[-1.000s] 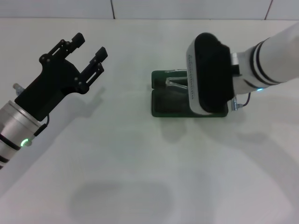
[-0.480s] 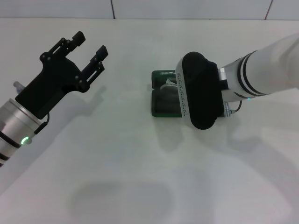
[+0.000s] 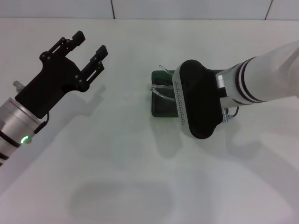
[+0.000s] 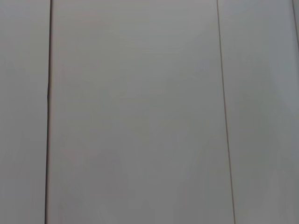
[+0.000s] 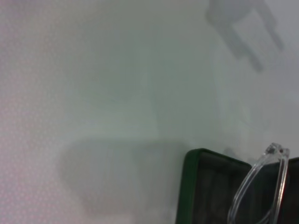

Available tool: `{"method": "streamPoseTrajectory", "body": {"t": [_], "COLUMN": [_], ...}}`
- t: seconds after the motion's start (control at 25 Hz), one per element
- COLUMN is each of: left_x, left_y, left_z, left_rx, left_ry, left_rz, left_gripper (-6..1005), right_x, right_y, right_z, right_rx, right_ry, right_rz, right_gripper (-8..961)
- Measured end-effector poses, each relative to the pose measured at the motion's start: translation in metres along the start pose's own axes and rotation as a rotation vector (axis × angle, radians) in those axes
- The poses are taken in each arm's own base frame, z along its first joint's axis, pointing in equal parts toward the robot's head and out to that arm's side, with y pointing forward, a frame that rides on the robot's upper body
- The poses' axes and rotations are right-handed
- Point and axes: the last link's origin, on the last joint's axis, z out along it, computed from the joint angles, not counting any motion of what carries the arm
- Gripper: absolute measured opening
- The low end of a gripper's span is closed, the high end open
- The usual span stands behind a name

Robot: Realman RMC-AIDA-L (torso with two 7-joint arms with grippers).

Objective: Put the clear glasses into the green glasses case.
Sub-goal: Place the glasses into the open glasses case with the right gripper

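Observation:
The green glasses case [image 3: 160, 103] lies open on the white table, right of centre in the head view, and my right arm's wrist housing [image 3: 196, 99] covers most of it. The right gripper itself is hidden beneath that housing. Part of the clear glasses [image 3: 161, 87] pokes out over the case's left end. In the right wrist view a clear frame piece [image 5: 259, 185] hangs just above the case's green rim [image 5: 186, 186] and dark interior. Whether the glasses are held or resting does not show. My left gripper [image 3: 89, 44] hovers open and empty at the far left.
The white table [image 3: 121, 154] stretches to the front and left of the case. A tiled wall with dark seams [image 3: 112, 8] runs along the back. The left wrist view holds only pale panels with thin seams [image 4: 48, 112].
My right arm has shifted left and nearer over the case, covering more of it. A clear part of the glasses now sticks out past the case's left end. The left arm is still.

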Motion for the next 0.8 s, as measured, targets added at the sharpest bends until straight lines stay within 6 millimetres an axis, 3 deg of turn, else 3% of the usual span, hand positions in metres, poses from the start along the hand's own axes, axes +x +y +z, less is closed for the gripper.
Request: {"method": "streamPoseTrajectory", "body": {"t": [0.44, 0.8], "left_x": [-0.001, 0.0], "left_y": [0.0, 0.0], "left_z": [-0.002, 0.0], "left_rx": [0.003, -0.002], "left_ry": [-0.003, 0.0], "left_rz": [-0.002, 0.0], "left_gripper": [619, 618], "right_x": [0.0, 0.0], "right_y": [0.004, 0.002], "right_z": [-0.007, -0.026], "right_rx": [-0.025, -0.031], "right_ry": [0.012, 0.005], "right_rz": [0.006, 0.037], "right_gripper": [297, 297]}}
